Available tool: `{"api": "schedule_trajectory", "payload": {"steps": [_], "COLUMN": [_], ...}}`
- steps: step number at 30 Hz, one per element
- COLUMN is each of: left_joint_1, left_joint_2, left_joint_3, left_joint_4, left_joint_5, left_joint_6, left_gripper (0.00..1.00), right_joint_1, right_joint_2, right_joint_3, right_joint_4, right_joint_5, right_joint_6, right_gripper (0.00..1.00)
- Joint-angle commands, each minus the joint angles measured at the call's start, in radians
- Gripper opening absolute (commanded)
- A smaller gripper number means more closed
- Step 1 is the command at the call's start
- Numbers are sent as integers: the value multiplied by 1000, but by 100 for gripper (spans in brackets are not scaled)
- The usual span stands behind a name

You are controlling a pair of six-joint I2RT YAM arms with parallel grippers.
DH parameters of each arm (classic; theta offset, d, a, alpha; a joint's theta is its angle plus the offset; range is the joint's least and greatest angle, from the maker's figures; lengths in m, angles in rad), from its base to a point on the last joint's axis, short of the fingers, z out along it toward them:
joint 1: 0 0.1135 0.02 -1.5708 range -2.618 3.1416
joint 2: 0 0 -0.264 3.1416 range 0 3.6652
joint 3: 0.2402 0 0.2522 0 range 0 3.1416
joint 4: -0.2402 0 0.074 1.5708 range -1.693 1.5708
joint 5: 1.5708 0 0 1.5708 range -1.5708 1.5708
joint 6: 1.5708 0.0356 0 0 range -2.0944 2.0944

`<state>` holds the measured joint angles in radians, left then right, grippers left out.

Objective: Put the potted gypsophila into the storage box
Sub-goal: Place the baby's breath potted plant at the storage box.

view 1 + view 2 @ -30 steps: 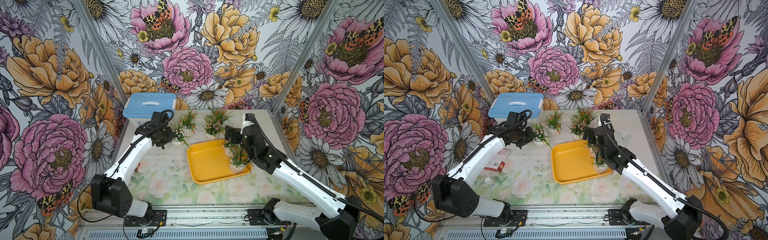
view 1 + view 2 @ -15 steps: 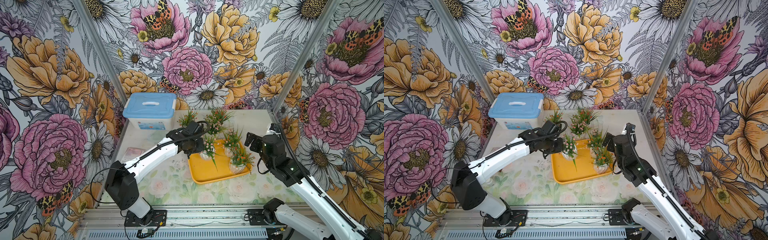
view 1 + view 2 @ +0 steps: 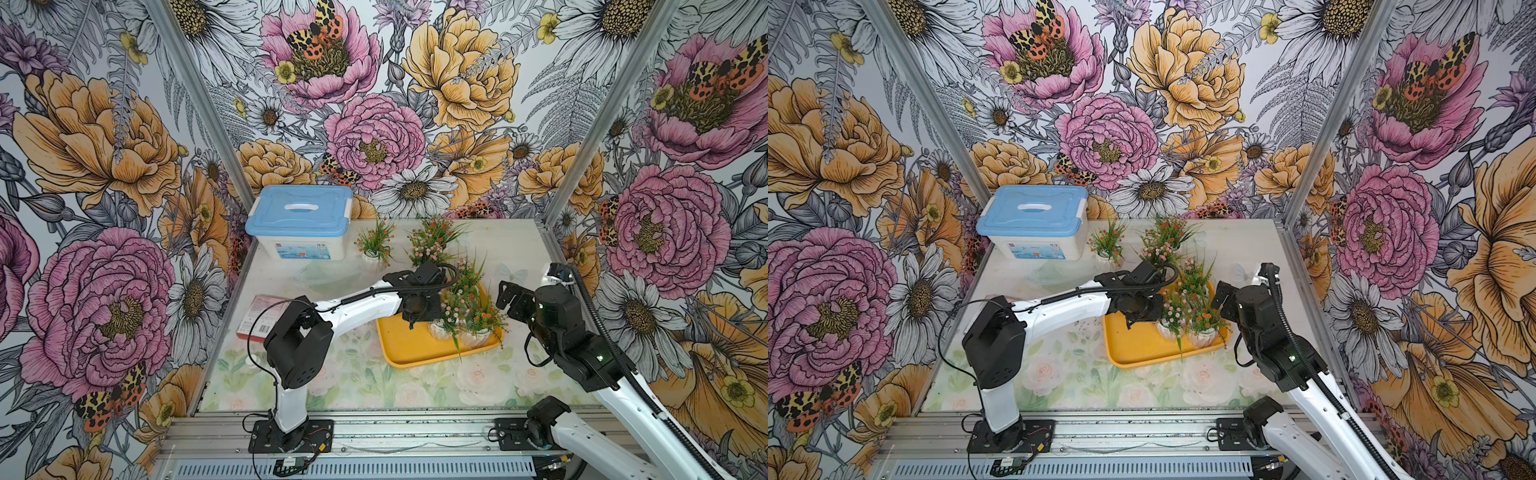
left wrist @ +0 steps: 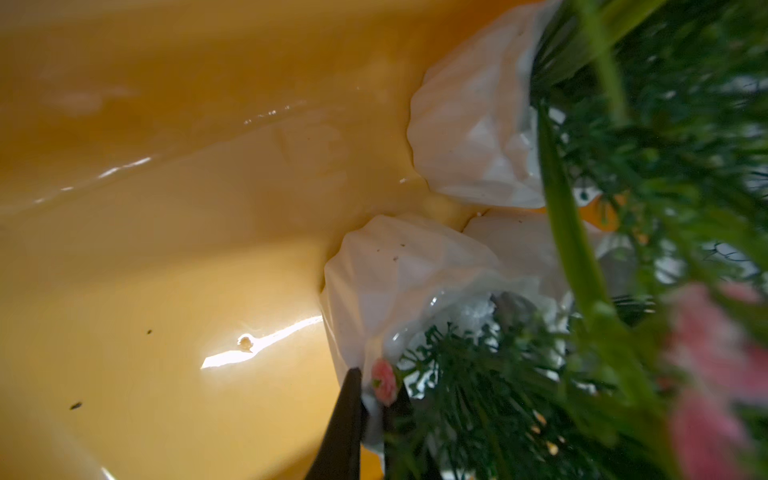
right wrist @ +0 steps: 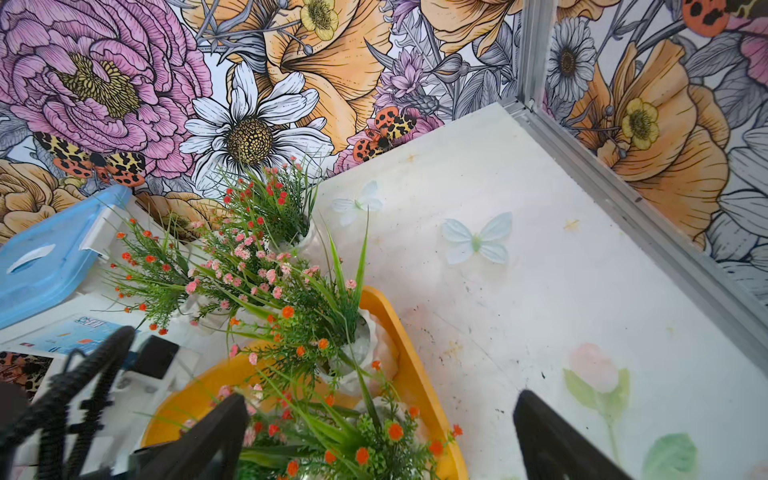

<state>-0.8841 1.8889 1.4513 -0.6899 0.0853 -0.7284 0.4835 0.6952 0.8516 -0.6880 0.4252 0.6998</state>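
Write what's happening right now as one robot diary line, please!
left gripper shut on pink gypsophila pot | right gripper open near yellow tray | three pots in tray | three pots on table

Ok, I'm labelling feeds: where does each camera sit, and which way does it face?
Both top views: high in front, looking down on the shallow yellow plastic tray; left arm, right arm show.
Left wrist: low over the tray, facing the pink-flowered white ribbed pot; left gripper pinches its rim.
Right wrist: beside the tray, facing the back corner; open right gripper shows.
All share the tray.
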Motion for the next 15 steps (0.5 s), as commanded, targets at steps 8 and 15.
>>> {"api": "schedule_trajectory", "payload": {"steps": [8,15], "left_joint_1": [-39,-45], "left_joint_2": [24,-4], "left_joint_3": [77,87], "left_joint_4": [33,-63], "left_joint_5": [86,107], "left_joint_6": [30,50], "left_gripper": [0,0], "right_joint_1": [-6,-5], "right_joint_2": [-49,-21], "right_joint_3": [-31,-19], "right_joint_4": [-65,-65], "right_joint_5": [10,12], "right_joint_6": [33,22], "right_gripper": [99,99]}}
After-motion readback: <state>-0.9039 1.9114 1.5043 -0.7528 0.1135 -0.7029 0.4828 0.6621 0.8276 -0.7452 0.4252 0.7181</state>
